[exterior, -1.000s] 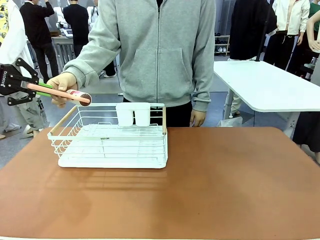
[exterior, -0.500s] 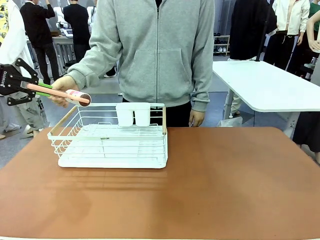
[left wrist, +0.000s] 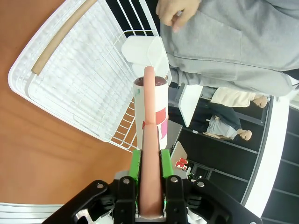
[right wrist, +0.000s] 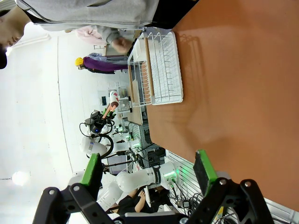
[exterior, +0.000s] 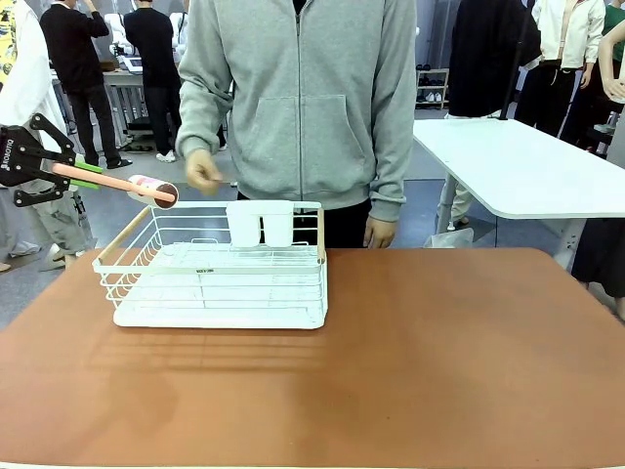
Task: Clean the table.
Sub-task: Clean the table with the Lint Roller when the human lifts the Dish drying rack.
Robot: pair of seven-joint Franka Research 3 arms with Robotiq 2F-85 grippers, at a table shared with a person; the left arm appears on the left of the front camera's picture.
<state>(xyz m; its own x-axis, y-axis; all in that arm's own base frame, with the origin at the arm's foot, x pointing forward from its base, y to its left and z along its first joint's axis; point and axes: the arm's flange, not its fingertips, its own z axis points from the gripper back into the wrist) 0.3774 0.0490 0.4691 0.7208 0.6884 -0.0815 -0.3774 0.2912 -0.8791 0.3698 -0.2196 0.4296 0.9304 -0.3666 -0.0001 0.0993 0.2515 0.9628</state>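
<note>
left end effector (exterior: pixel 86 171) cut by picture edge; lint roller (exterior: pixel 151 188) print too small to read

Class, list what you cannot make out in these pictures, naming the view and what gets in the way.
- Front view: inside the white plastic cutlery holder on the white wire dish rack, hidden by its own walls.
- Left wrist view: label print on the pink-handled white lint roller, too small; its handle end, hidden by the left gripper's fingers.
</note>
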